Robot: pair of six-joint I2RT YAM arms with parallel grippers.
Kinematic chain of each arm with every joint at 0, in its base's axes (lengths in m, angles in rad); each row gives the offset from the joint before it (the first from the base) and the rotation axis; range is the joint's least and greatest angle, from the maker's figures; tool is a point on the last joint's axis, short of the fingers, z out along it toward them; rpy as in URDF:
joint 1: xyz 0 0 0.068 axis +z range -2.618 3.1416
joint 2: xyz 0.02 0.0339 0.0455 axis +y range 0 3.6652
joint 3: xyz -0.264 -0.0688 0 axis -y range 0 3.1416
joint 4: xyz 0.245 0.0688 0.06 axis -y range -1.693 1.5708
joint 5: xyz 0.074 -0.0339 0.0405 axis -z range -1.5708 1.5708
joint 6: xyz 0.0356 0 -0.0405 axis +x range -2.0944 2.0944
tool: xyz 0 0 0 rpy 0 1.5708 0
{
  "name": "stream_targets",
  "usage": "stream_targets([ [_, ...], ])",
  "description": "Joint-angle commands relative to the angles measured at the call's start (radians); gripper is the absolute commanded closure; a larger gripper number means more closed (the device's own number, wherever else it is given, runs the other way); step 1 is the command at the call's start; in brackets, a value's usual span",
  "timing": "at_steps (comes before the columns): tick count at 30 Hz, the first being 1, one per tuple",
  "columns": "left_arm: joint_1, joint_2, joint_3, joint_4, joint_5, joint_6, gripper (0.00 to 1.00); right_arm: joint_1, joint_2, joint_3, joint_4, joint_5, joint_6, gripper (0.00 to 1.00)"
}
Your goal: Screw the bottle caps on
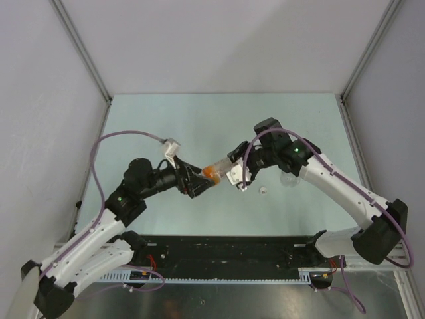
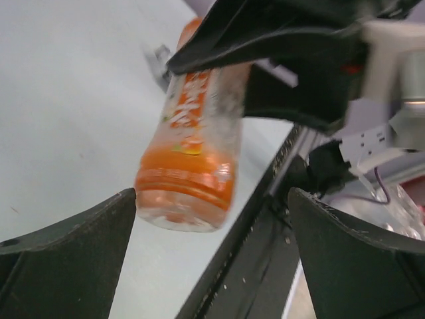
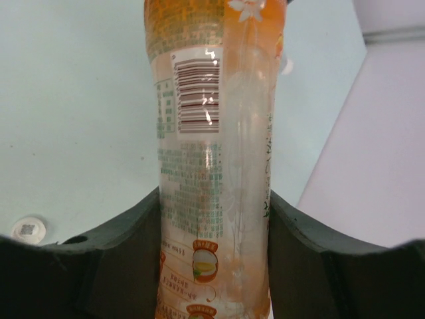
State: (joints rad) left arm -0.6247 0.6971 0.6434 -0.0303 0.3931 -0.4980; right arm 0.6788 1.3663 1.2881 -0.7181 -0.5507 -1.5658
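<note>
Orange bottle [image 3: 212, 133], right end effector [image 3: 214, 222] clamping (mid-body)

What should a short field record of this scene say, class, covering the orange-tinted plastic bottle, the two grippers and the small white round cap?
Bottle: orange-tinted clear plastic bottle, held above the table between the two arms
Right gripper: shut on the bottle's body
Left gripper: open wide, pointed at the bottle's base
Cap: small round white plastic cap, loose on the pale table, apart from both grippers
Bottle neck: hidden, so capped or not cannot be told
</note>
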Motion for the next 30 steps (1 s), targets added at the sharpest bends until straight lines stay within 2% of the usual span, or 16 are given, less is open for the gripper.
stream_targets([
  [1, -0.019, 0.067, -0.035, 0.104, 0.204, -0.005, 0.00, 0.044, -0.073, 0.009, -0.085, -0.008, -0.148, 0.61],
  [4, -0.023, 0.100, -0.058, 0.206, 0.249, -0.030, 0.01, 0.096, -0.082, 0.008, -0.123, 0.026, -0.176, 0.61],
  [7, -0.022, 0.132, -0.061, 0.238, 0.250, -0.035, 0.00, 0.160, -0.084, 0.008, -0.163, 0.071, -0.194, 0.61],
  [11, -0.030, 0.203, -0.047, 0.293, 0.329, -0.062, 0.01, 0.213, -0.080, 0.009, -0.145, 0.113, -0.198, 0.61],
  [16, -0.066, 0.276, -0.049, 0.369, 0.385, -0.098, 0.01, 0.218, -0.079, 0.009, -0.081, 0.129, -0.172, 0.61],
  [21, -0.079, 0.285, -0.050, 0.382, 0.389, -0.102, 0.00, 0.221, -0.081, 0.008, -0.062, 0.133, -0.181, 0.60],
  [22, -0.080, 0.289, -0.047, 0.383, 0.390, -0.104, 0.03, 0.225, -0.084, 0.008, -0.062, 0.131, -0.183, 0.60],
  [26, -0.081, 0.307, -0.036, 0.384, 0.405, -0.104, 0.40, 0.236, -0.098, 0.009, -0.059, 0.129, -0.181, 0.55],
  [28, -0.081, 0.313, -0.029, 0.384, 0.414, -0.106, 0.53, 0.238, -0.110, 0.009, -0.048, 0.135, -0.156, 0.51],
  [30, -0.081, 0.312, -0.023, 0.385, 0.415, -0.099, 0.59, 0.238, -0.124, 0.009, -0.030, 0.150, -0.123, 0.35],
])
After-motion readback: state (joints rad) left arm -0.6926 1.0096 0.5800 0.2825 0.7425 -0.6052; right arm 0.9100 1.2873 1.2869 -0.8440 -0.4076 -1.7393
